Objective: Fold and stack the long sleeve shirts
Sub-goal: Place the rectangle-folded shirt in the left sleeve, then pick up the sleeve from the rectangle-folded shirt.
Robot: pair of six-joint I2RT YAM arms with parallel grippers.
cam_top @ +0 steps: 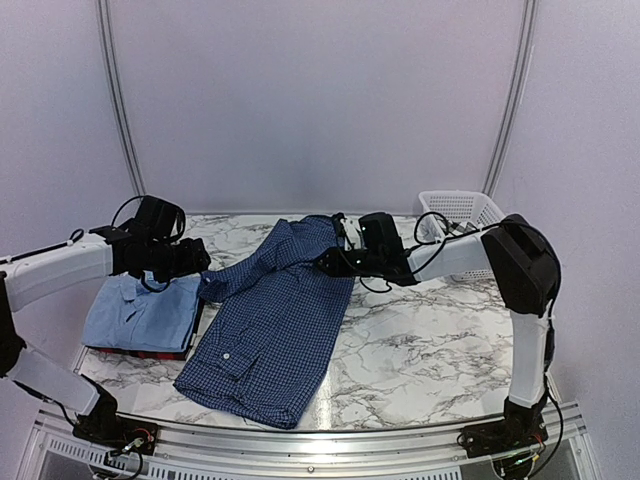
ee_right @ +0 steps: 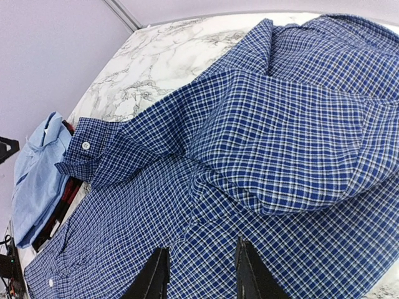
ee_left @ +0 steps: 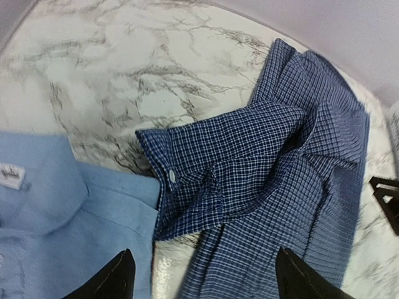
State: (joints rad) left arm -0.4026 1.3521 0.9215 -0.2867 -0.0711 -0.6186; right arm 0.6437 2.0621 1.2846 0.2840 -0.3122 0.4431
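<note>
Only writing: white neck tag (ee_left: 9, 176) in the collar of the light blue shirt (cam_top: 140, 310), print too small to read. White lattice basket (cam_top: 462, 210) sits upper right in the top view, and I can't tell what's in it. The table (cam_top: 430, 340) is white-grey marble pattern with pale lilac wall panels behind. Navy check shirt (cam_top: 270, 325) lies spread at the centre, one sleeve folded across so its buttoned cuff (ee_left: 171, 177) overlaps the light blue shirt's edge. The light blue one is folded at left on top of a dark red shirt (cam_top: 150, 352). Left gripper (ee_left: 202, 280) is spread wide above the cuff, nothing between the fingers. Right gripper (ee_right: 201, 274) has a narrow gap over navy cloth near the shirt's upper right edge; can't tell if it's pinching.
</note>
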